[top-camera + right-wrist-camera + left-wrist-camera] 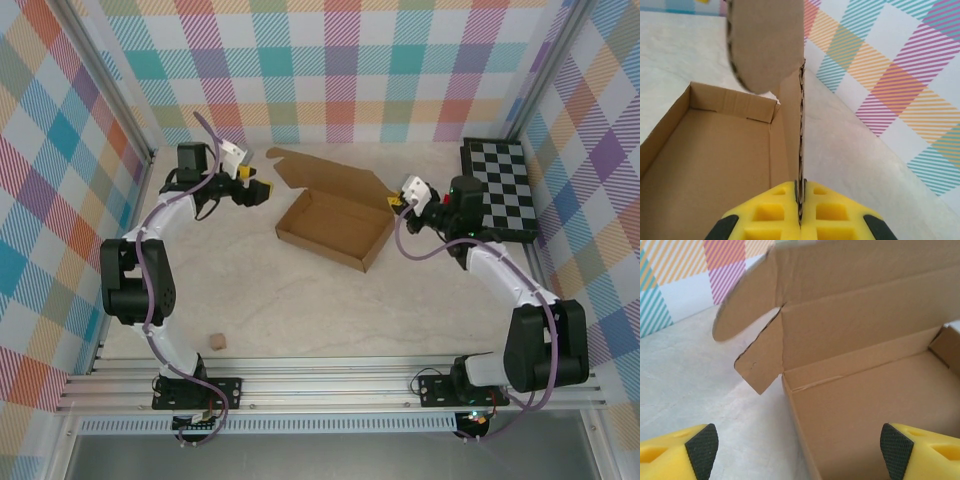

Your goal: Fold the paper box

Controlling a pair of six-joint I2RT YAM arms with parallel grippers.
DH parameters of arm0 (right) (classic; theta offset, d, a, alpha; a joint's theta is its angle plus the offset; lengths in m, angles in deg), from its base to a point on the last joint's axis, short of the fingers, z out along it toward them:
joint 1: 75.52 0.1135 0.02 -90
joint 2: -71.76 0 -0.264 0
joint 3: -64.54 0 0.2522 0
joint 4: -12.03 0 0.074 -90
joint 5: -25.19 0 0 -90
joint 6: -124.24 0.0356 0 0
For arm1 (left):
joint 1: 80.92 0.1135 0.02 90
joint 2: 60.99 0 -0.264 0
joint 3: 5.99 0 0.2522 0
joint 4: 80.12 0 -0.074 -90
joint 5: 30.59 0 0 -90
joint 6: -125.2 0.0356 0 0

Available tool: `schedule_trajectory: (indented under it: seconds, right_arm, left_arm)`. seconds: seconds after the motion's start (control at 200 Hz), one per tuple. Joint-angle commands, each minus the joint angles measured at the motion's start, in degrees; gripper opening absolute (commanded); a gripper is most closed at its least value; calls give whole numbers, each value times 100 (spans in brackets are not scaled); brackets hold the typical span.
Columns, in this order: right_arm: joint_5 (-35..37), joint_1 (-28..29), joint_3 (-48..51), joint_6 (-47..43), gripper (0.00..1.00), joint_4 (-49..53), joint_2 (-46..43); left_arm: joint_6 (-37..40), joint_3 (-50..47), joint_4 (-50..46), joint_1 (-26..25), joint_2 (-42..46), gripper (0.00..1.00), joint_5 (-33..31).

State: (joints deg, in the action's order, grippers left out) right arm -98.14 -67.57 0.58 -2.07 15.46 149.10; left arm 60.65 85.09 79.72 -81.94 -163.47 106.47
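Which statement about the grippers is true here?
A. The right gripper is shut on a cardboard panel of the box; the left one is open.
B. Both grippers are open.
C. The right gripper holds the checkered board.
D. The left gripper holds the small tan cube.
A: the right gripper pinches a thin upright panel of the paper box, while the left gripper stands wide open, holding nothing.
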Motion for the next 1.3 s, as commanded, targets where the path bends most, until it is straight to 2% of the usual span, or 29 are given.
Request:
schedule_trajectory:
  seconds: [0.0, 0.255, 0.43, 0.675, 0.715, 0.805, 0.865, 0.975, 1.09, 1.155, 1.295]
  right_arm:
    - [-1094, -127, -523, -378, 0, 883, 157]
    - [-1385, -209, -760, -315, 0, 896, 315]
    - [-1419, -232, -865, -315, 0, 980, 378]
    - [-1304, -233, -904, -194, 0, 884, 453]
    - [-1289, -232, -912, -192, 0, 886, 464]
    - [-1278, -240, -931, -176, 0, 890, 471]
    - [-1285, -233, -931, -150, 0, 880, 474]
    - [-1287, -232, -931, -52, 0, 838, 456]
    - [-1185, -214, -910, 211, 0, 714, 418]
    - [-749, -165, -808, 677, 0, 381, 381]
    - [1396, 141, -620, 2235, 0, -193, 427]
  left_arm:
    - [266, -62, 223, 93, 160, 86, 276]
    - [234, -224, 502, 90, 41, 84, 190]
    - [233, -98, 254, 80, -85, 73, 729]
    - [549, -112, -273, 54, -104, 60, 767]
    - [572, -112, -329, 53, -111, 55, 760]
    - [607, -57, -456, 12, -133, 33, 685]
    - [580, -43, -459, -46, -123, 23, 570]
    - [536, 5, -446, -176, -106, 17, 445]
    - [373, 47, -389, -338, -97, 6, 300]
    - [103, -3, -198, -442, -55, 2, 94]
    - [-918, -389, 730, -766, 161, 0, -955]
